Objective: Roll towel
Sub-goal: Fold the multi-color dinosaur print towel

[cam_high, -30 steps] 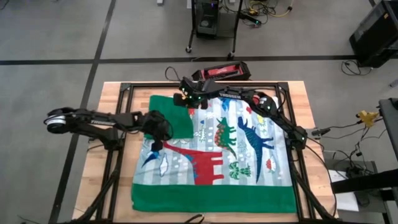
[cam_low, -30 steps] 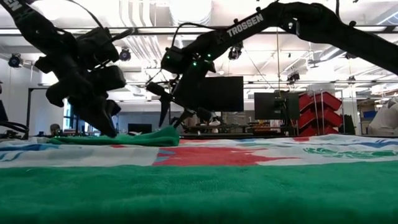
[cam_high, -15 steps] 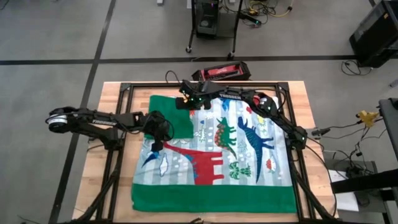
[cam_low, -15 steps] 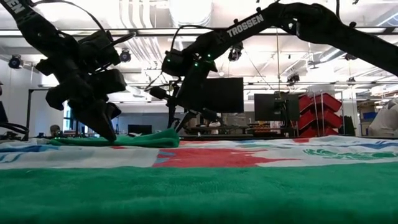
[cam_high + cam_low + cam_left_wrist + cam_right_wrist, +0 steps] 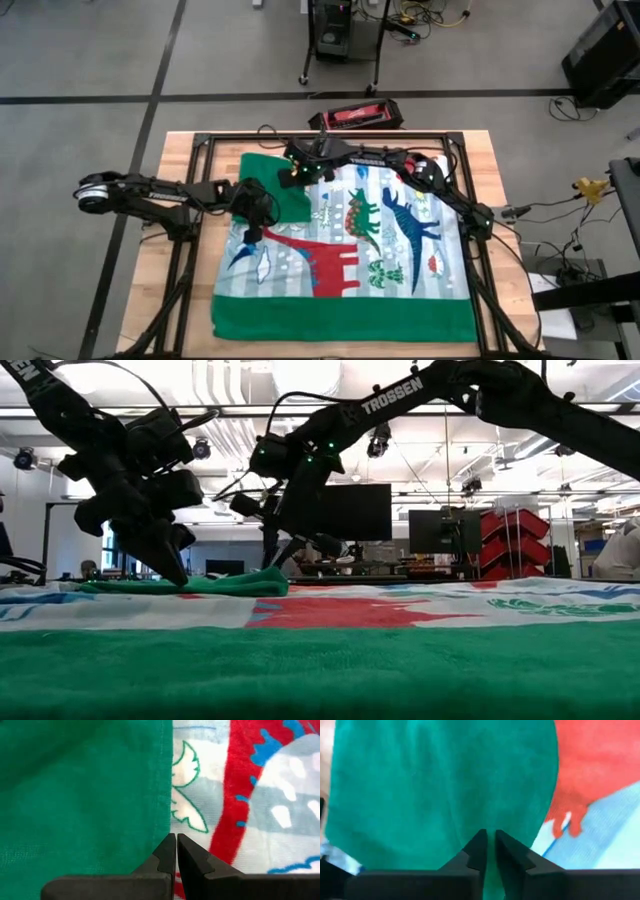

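The towel [image 5: 350, 250] lies spread on the table, dinosaur face up, with a green band along its near edge. Its far left corner is folded over as a green flap [image 5: 275, 185] that rests on the printed face. My left gripper [image 5: 176, 839] is shut and stands at the flap's near edge [image 5: 255, 224], tips down. My right gripper [image 5: 490, 842] reaches in from the far right. It is shut over the flap's far part [image 5: 289, 182], seen in the low view as a raised green fold [image 5: 265, 578]. My left gripper sets its shut fingertips [image 5: 182, 580] down on the towel, right at the green flap's near edge [image 5: 165, 827], slanting down from the table's left. Whether any cloth is caught between the fingers I cannot tell. My right gripper has closed on the flap's green cloth [image 5: 490, 822], coming steeply from above and slanting from the far right. Green shows in the narrow slit between the fingers. One layer or several, I cannot tell. The flap still lies on the towel.
Black frame rails [image 5: 200, 150] run round the wooden table top [image 5: 180, 170], close to the towel's edges. A red and black case [image 5: 355, 117] lies past the far edge. Behind the table the low view shows monitors and red bins.
My right gripper has moved a little toward the table's near edge, along the far part of the green flap. It has rolled about its own axis and shut. The towel and its flap lie as before.
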